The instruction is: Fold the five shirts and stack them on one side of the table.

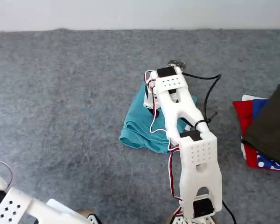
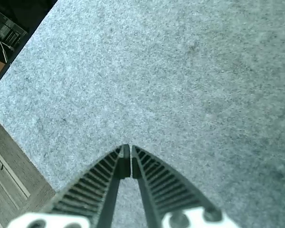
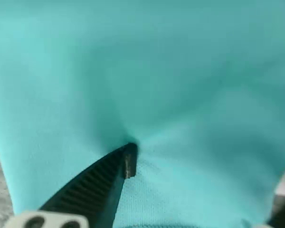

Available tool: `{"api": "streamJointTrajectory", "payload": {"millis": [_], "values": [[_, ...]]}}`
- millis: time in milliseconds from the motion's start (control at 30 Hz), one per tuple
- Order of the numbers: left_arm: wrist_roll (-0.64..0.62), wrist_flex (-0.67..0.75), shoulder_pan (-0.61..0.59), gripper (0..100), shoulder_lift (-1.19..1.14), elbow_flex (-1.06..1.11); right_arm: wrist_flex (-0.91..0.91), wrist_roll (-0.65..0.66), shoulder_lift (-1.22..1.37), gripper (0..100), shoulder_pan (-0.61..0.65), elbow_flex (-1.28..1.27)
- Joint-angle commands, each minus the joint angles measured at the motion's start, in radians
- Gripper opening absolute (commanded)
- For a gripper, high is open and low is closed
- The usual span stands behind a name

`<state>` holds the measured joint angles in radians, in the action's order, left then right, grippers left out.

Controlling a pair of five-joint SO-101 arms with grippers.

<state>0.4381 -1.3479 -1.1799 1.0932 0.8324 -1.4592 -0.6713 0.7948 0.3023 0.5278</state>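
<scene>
Stack (image 1: 266, 128) of folded shirts sits well off to the outer side of the right fingers (image 3: 104, 183), with a dark one on top and red, blue and white edges under it (exact count hard to tell, looks like four). Teal shirt (image 1: 137, 128) lies directly under the right fingers, partly folded, rumpled, well apart from the stack. Right fingers are apart, one tip pressed into the teal cloth. Left fingers (image 2: 104, 183) are closed together on nothing, over bare grey surface (image 1: 60, 93), far from both. My read: last shirt mid-fold; left to do is finish the fold and put it on the stack.
</scene>
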Motion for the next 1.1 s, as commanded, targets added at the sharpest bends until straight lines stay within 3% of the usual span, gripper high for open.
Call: {"api": "streamJointTrajectory", "payload": {"millis": [0, 100, 133, 200, 300, 667, 1067], "values": [[-0.002, -0.006, -0.002, 2, 0.011, -0.039, 0.035, -0.008, 0.051, 27.7, -0.033, 0.020], [0.000, -0.006, -0.002, 2, 0.011, -0.039, 0.027, -0.006, 0.082, 3.6, -0.070, 0.020], [0.000, -0.006, -0.002, 2, 0.011, -0.039, 0.024, -0.005, 0.084, 0.0, -0.079, 0.020], [0.000, -0.006, -0.002, 2, 0.011, -0.039, -0.007, 0.021, 0.084, 6.4, -0.097, 0.021], [0.000, -0.006, -0.002, 2, 0.011, -0.039, -0.068, 0.123, 0.065, 0.6, -0.111, 0.057], [0.000, -0.005, 0.005, 2, 0.011, -0.039, -0.303, 0.450, -0.236, 0.9, -0.108, 0.176], [0.000, -0.005, 0.000, 2, 0.011, -0.039, -0.335, 0.589, -0.561, 0.9, -0.125, 0.172]]}}
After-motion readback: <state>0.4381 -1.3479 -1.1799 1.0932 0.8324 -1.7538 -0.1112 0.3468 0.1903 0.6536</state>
